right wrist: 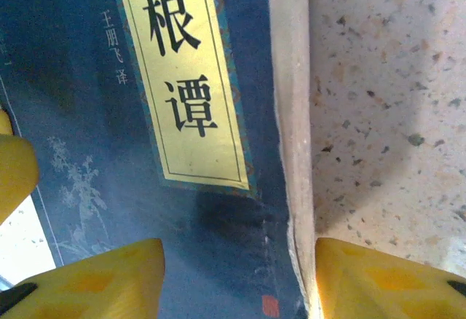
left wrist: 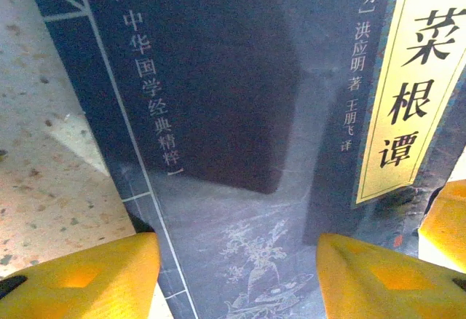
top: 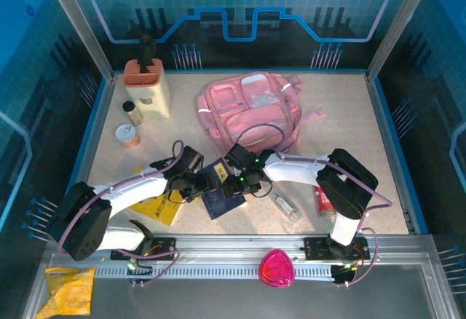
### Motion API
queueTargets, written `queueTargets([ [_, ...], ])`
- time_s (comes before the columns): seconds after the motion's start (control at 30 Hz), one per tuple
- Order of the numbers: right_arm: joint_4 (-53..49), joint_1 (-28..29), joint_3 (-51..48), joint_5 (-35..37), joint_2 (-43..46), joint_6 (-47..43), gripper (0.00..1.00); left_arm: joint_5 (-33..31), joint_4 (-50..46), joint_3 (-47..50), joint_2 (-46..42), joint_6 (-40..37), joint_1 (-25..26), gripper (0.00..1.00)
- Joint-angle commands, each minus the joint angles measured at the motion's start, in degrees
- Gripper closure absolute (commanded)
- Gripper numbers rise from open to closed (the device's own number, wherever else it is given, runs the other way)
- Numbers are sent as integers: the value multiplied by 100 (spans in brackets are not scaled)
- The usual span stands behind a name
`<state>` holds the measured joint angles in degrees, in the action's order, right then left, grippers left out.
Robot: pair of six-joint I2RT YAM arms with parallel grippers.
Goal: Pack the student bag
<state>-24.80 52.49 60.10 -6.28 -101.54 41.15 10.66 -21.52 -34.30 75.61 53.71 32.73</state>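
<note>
Near rail: magenta rounded object (top: pixel 277 268), out of play.

Just beyond: both arms meet over a dark blue book (top: pixel 220 204) lying flat on the surface (top: pixel 349 115).
- Left gripper (left wrist: pixel 237 261): jaws apart, nothing clamped. One finger sits at the book's outer edge, the other over the cover.
- Right gripper (right wrist: pixel 240 268): likewise unclenched, straddling the page edge. One finger is over the cover, the other over bare surface.

Small clear bottle (top: pixel 285 204) lies close by on the right.

Far centre: student bag (top: pixel 247 111) lies flat; cannot tell if a zip is open.

Risks:
- A flat book offers little to pinch, so fingers may skid and shove it.
- The crowded grippers could collide.
- The bottle could get knocked.
</note>
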Motion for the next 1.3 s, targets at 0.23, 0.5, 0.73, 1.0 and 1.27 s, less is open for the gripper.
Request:
queueTargets([
  [0.23, -31, 147, 310, -316, -15, -12, 43, -113, -283, 0, 238, -191, -29, 45],
  [0.5, -158, 156, 462, -520, 367, -43, 42, -187, -412, -103, 269, -289, -23, 47],
  [0.73, -245, 156, 495, -714, 436, 15, 44, -191, -471, -129, 327, -309, -2, 49],
  [1.0, -408, 151, 413, -618, 747, 87, 44, -265, -555, -173, 384, -379, 23, 49],
  [1.27, -536, 155, 397, -740, 769, 104, 48, -291, -572, -169, 428, -379, 55, 50],
])
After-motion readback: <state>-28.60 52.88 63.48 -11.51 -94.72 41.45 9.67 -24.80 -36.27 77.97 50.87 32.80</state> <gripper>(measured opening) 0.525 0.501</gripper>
